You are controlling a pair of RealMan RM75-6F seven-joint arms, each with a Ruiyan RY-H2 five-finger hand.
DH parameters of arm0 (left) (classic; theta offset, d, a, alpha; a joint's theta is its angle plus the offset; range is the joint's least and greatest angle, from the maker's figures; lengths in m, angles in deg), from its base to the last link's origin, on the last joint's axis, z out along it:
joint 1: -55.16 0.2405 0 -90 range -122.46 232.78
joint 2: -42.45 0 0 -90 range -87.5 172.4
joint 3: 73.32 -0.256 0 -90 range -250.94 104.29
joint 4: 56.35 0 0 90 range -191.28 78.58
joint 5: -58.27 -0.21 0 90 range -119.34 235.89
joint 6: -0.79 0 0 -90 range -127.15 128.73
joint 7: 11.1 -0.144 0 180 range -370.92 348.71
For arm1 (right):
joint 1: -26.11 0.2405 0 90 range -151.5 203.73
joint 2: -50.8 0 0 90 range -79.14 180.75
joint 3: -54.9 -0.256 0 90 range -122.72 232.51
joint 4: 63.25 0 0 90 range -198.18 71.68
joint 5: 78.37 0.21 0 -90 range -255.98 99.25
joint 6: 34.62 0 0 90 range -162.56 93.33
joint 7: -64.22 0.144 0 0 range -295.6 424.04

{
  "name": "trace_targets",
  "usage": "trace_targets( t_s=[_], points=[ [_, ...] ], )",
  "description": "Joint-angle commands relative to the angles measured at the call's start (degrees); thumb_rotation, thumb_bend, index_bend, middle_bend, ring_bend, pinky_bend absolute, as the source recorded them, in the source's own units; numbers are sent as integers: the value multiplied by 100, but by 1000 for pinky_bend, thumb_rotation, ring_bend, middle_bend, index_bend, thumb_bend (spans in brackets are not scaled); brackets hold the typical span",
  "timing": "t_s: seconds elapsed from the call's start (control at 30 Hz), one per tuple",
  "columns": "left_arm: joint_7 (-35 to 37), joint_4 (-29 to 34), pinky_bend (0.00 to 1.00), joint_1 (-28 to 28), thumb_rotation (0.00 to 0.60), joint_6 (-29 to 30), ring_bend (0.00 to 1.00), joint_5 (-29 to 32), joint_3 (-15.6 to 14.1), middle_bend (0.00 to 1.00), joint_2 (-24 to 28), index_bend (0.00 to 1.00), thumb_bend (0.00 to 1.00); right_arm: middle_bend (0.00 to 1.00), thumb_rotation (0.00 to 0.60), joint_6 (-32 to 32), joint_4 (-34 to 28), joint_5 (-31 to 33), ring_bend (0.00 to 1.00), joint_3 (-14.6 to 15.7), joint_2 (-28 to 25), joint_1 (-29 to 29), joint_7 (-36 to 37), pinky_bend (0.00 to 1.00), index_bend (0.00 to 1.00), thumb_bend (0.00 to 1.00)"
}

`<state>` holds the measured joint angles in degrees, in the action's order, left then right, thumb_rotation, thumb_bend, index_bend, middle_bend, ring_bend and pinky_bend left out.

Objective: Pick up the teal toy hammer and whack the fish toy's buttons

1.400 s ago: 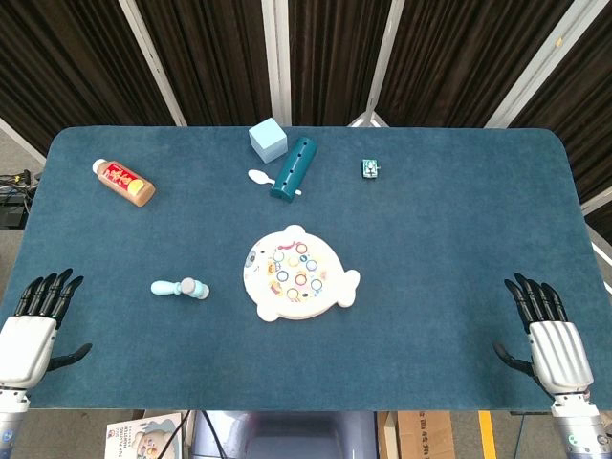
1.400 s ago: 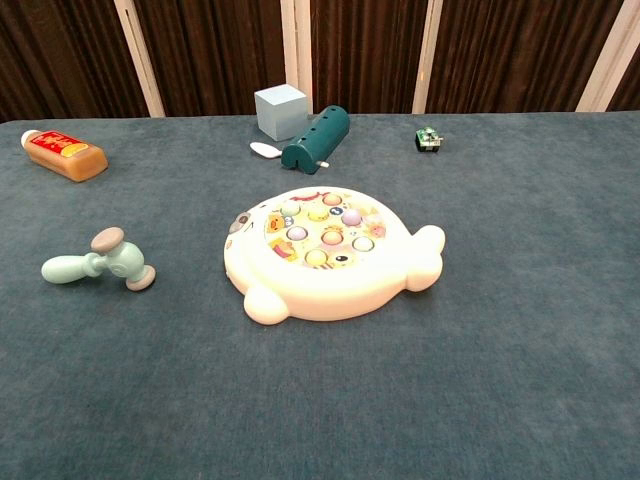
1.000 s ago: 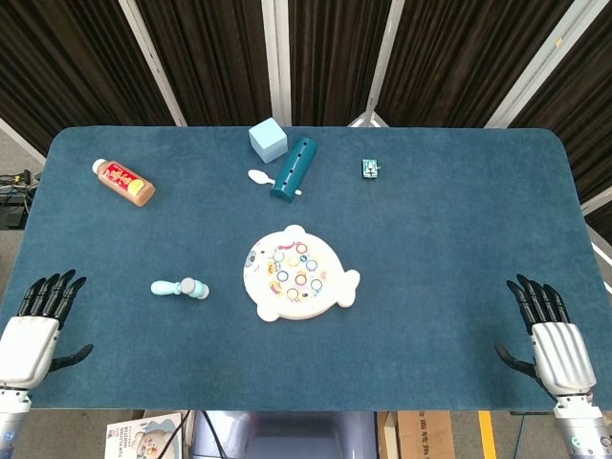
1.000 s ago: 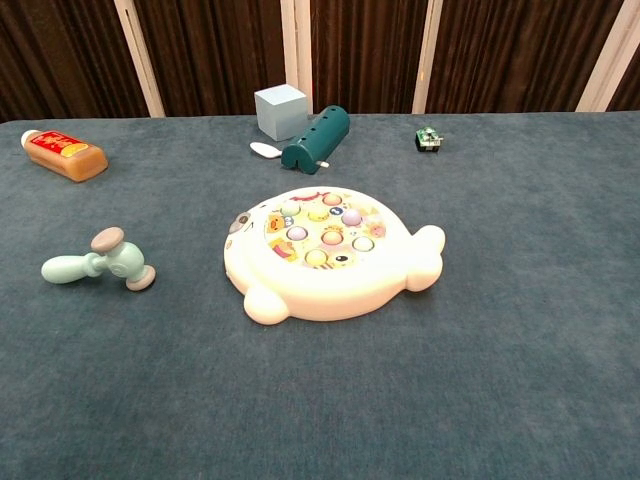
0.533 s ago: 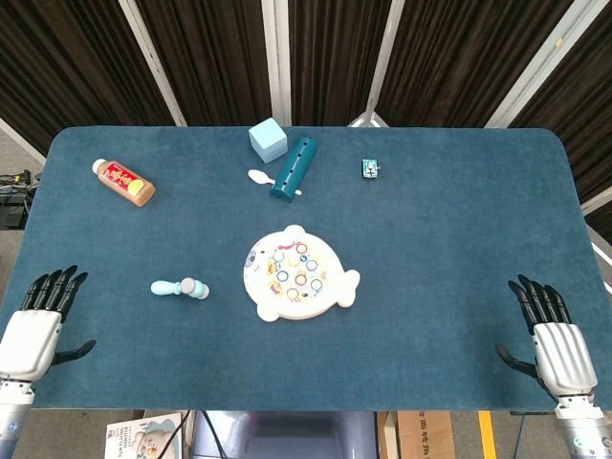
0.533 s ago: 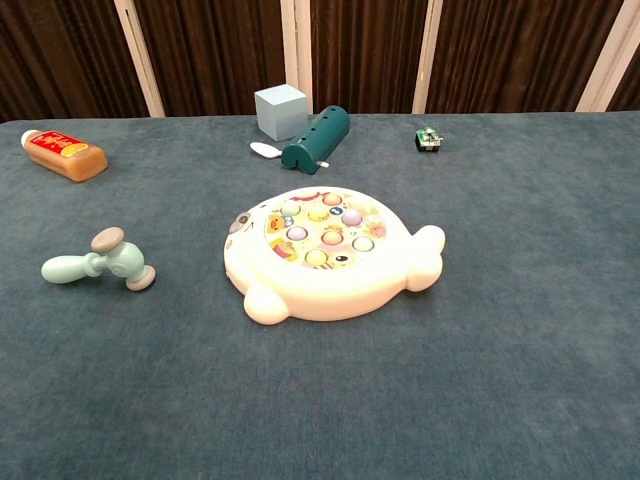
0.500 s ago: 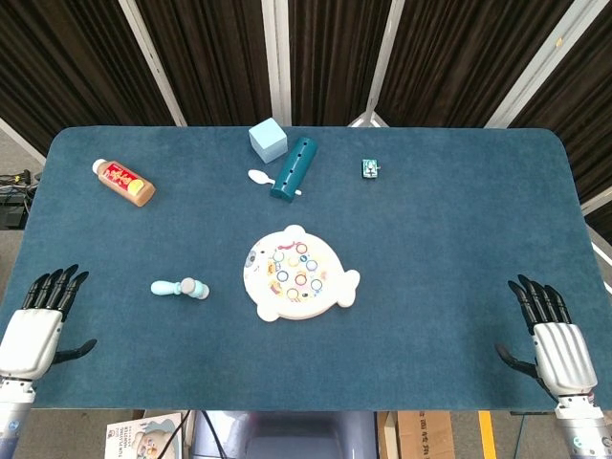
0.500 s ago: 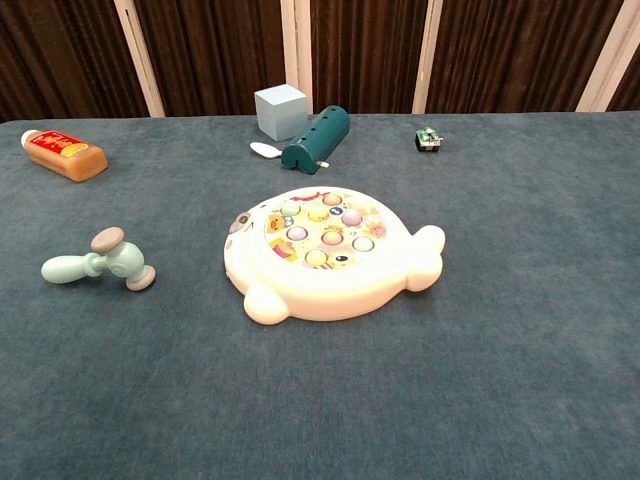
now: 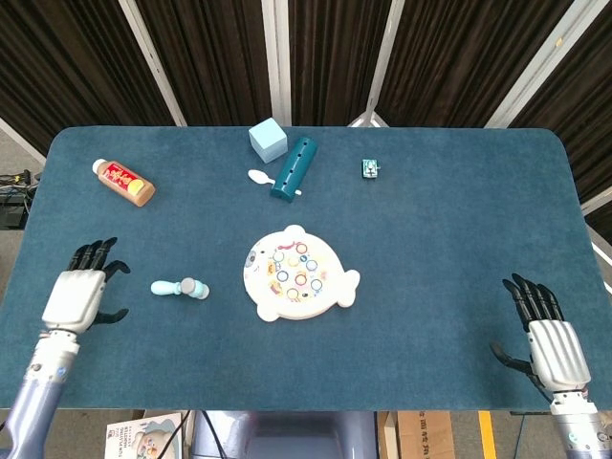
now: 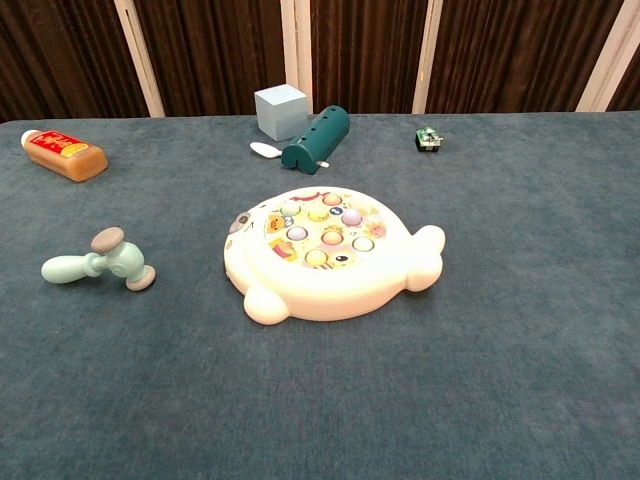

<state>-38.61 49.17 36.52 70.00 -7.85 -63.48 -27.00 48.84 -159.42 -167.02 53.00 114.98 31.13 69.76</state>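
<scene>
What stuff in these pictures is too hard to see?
- Bottle label: print too small to read in both views.
- Tiny green toy: too small in both views to tell what it is.
- White spoon: its handle hides behind the dark teal tube in the chest view.
- Left hand and right hand: outside the chest view.
- Fish toy buttons: pictures too small.

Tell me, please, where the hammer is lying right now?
In the head view the hammer lies on the table's left half, between the left hand and the fish toy, touching neither.
</scene>
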Motion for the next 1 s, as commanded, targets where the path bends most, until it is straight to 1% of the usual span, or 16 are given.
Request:
trace_targets(
  t_s=[0.03, 0.13, 0.27, 0.37, 0.63, 1.0],
  points=[
    [-478, -10, 0, -344, 600, -218, 0, 487, 147, 51, -297, 431, 263, 0, 600, -14, -1, 6, 0, -1, -3, 7, 22, 0, 0, 240],
    [-672, -96, 0, -480, 600, -244, 0, 678, 164, 57, -443, 456, 302, 0, 600, -28, -6, 16, 0, -3, -7, 13, 53, 0, 0, 240],
    [-883, -198, 0, -662, 600, -274, 0, 942, 195, 58, -640, 462, 367, 0, 600, -46, -14, 33, 0, -5, -17, 17, 91, 0, 0, 241],
    [-1045, -262, 0, -798, 600, -314, 0, 1124, 200, 59, -770, 464, 389, 0, 600, -55, -17, 48, 0, -10, -22, 20, 128, 0, 0, 241],
    [-1402, -477, 0, -1106, 600, -335, 0, 1532, 183, 62, -1099, 476, 404, 0, 600, -75, -17, 77, 0, -20, -34, 26, 197, 0, 0, 241],
    [-1596, -739, 0, -1369, 600, -367, 0, 1892, 113, 66, -1442, 489, 442, 0, 600, -99, -30, 95, 0, -20, -47, 33, 246, 0, 0, 240]
  ],
)
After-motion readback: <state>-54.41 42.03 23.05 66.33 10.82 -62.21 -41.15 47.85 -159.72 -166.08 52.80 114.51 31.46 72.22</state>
